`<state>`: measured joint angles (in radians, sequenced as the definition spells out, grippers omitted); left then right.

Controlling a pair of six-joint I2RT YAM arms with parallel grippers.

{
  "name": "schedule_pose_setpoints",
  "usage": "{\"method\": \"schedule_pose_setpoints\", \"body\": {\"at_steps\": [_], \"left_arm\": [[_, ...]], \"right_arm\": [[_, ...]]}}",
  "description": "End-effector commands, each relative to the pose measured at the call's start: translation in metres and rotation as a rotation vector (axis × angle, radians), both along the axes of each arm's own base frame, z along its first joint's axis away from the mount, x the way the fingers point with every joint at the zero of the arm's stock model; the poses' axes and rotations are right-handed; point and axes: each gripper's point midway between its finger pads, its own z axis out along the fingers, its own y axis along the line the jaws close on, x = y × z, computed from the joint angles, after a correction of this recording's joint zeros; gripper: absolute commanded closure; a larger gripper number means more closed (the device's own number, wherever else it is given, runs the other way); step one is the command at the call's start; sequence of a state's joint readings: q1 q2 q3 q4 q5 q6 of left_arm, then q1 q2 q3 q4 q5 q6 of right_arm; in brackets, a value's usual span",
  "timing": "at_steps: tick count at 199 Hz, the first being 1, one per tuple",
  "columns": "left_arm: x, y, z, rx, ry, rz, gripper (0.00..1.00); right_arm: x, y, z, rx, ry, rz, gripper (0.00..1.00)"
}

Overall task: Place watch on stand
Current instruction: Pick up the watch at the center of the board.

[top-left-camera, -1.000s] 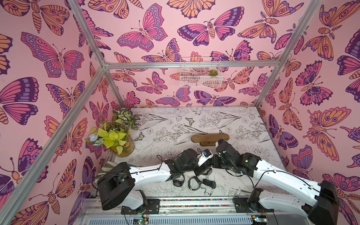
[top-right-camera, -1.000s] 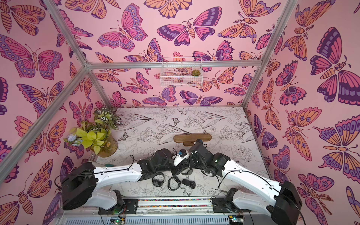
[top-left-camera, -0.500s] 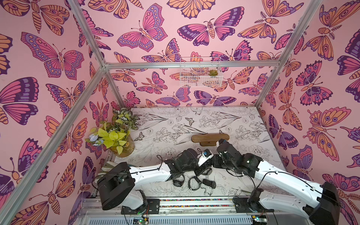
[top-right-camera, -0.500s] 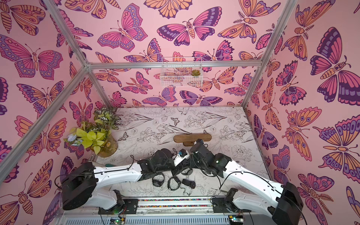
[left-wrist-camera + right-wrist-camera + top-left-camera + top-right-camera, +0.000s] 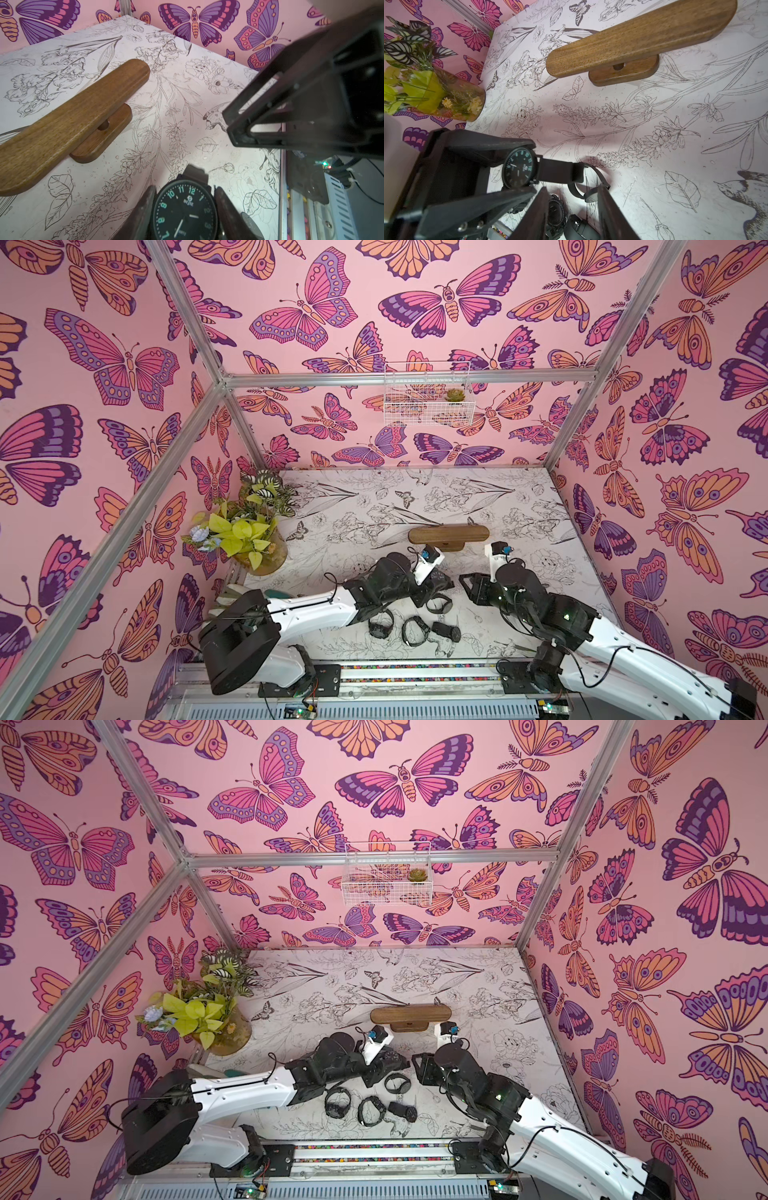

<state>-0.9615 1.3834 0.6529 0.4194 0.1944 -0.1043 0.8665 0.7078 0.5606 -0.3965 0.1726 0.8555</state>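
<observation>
Left gripper (image 5: 185, 188) is pinching the watch (image 5: 185, 212) by its case, holding it on the near side of the stand (image 5: 72, 120) and well short of it. The right gripper (image 5: 574, 188) sits just to its right, fingers spread with nothing between them. I'd say the trick is keeping that pinch square and feeding the strap (image 5: 560, 172) over one rounded end of the stand rather than dropping in from above. The left wrist view only gives you the watch face-on, but the right wrist view shows the strap curling off toward the right gripper.
</observation>
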Motion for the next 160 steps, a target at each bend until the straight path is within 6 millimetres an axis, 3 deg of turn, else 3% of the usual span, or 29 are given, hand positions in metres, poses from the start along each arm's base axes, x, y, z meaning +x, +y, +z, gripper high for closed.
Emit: {"method": "schedule_pose_setpoints", "body": {"at_steps": [1,40,68,160], "left_arm": [[0.003,0.002,0.02,-0.1,0.013,0.025,0.63],[0.012,0.004,0.036,-0.193,0.024,0.087,0.63],[0.017,0.003,0.041,-0.212,0.028,0.123,0.63],[0.013,-0.009,0.059,-0.261,0.028,0.132,0.63]], "right_arm": [[0.003,0.009,0.001,0.047,-0.049,0.024,0.57],[0.001,0.033,-0.009,0.166,0.004,0.062,0.56],[0.003,0.046,-0.001,0.281,-0.028,0.069,0.55],[0.013,0.046,0.004,0.331,-0.086,0.02,0.56]]}}
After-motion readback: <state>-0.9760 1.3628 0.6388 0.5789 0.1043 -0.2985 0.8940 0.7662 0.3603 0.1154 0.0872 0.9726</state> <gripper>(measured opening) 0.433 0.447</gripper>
